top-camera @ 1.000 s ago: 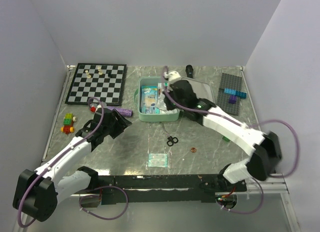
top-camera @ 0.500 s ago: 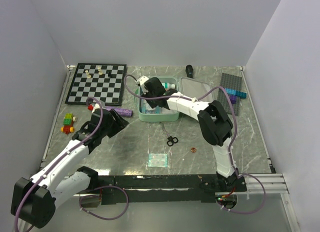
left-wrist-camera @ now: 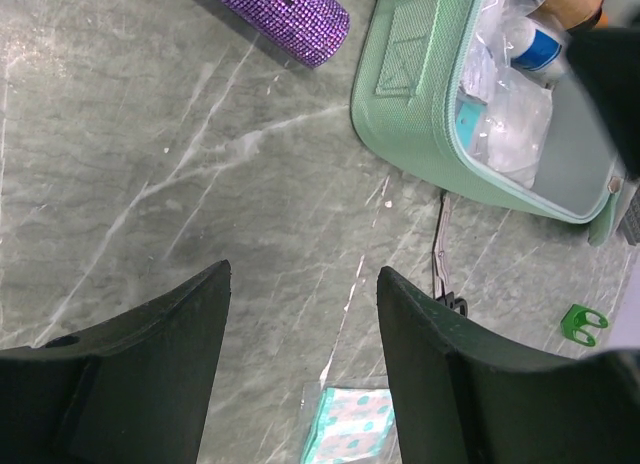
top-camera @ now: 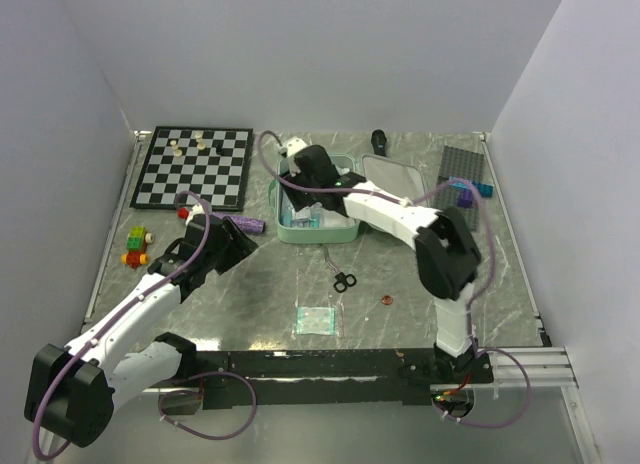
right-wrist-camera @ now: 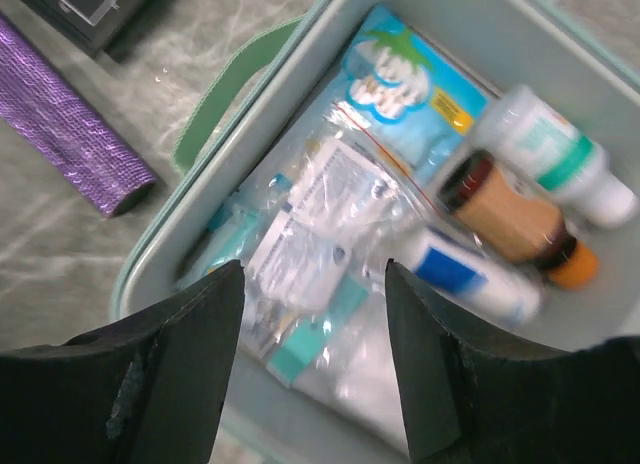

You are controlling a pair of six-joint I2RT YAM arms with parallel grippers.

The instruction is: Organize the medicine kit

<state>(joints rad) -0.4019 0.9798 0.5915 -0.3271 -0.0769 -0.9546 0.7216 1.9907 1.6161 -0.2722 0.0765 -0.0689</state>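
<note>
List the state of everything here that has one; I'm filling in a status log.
Medicine kit: open, lid laid flat on the right.
Left gripper: open, empty, above bare table.
Right gripper: open, empty, above the kit's contents.
Brown bottle: capped, lying in the kit.
Chessboard: lying flat, few pieces on it.

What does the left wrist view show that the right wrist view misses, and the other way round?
Only the left wrist view: black scissors on the table, a teal patterned packet, and a small green piece. Only the right wrist view: a white bottle with a green label and a green handle loop. Both: the open medicine kit, its bagged supplies, and the purple glitter tube lying outside it.
</note>
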